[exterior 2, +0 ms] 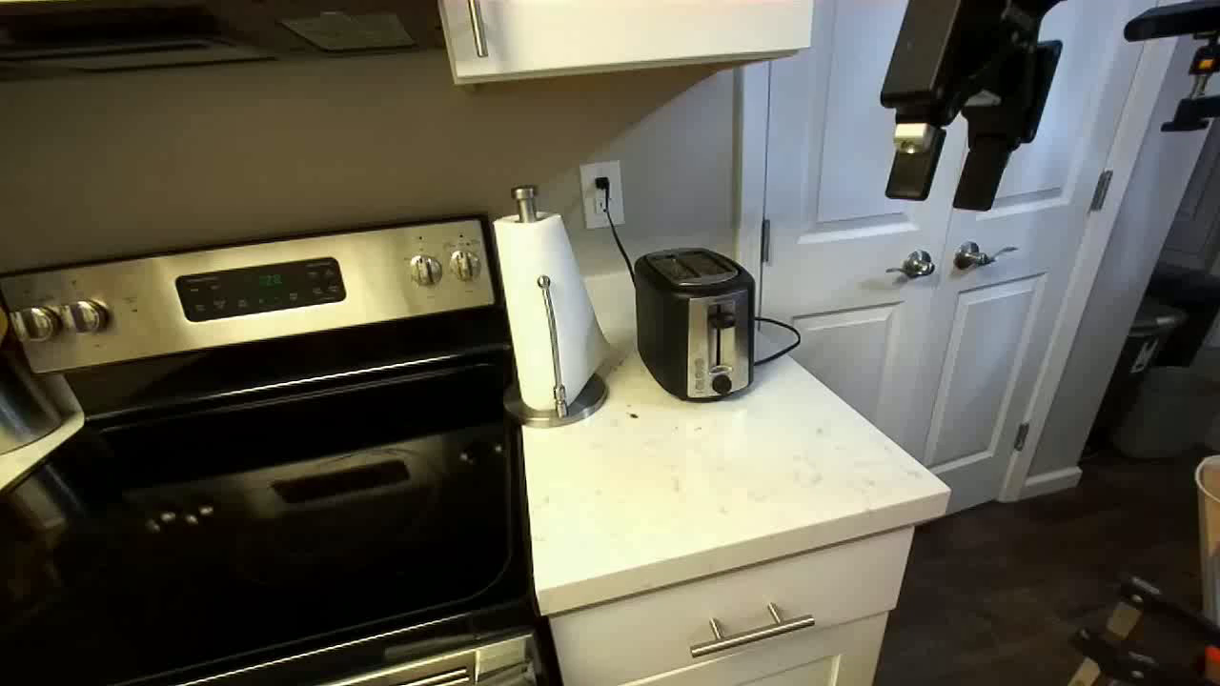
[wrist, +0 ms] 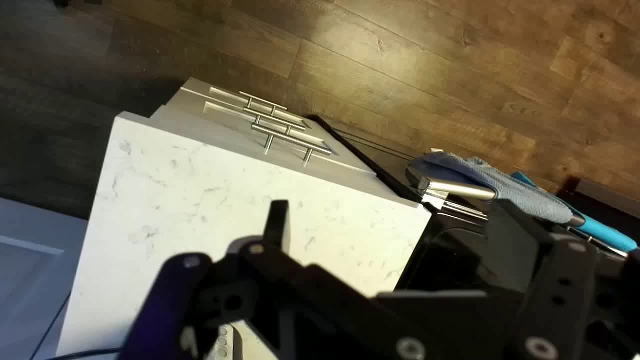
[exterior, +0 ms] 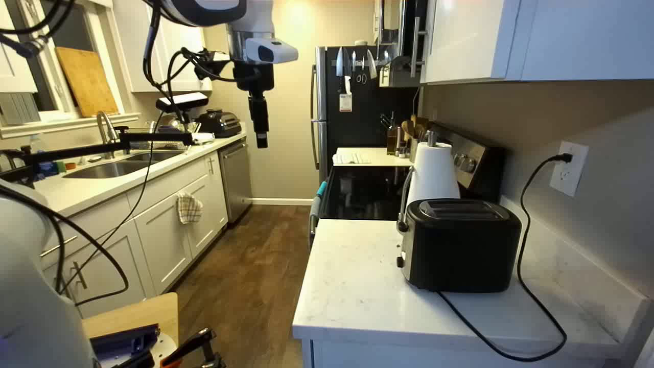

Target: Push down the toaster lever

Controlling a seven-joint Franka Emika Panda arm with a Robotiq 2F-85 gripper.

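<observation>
Right of white paper towels (exterior 2: 531, 314), a boxy, glossy black toaster (exterior 2: 672, 329) stood, dark lever (exterior 2: 721, 316) raised; the black gripper (exterior 2: 944, 191) gaped.

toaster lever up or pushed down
Up: in an exterior view, the lever sits at the top of its slot.

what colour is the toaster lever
Black. The toaster lever shows best in an exterior view, against the silver end panel.
</observation>
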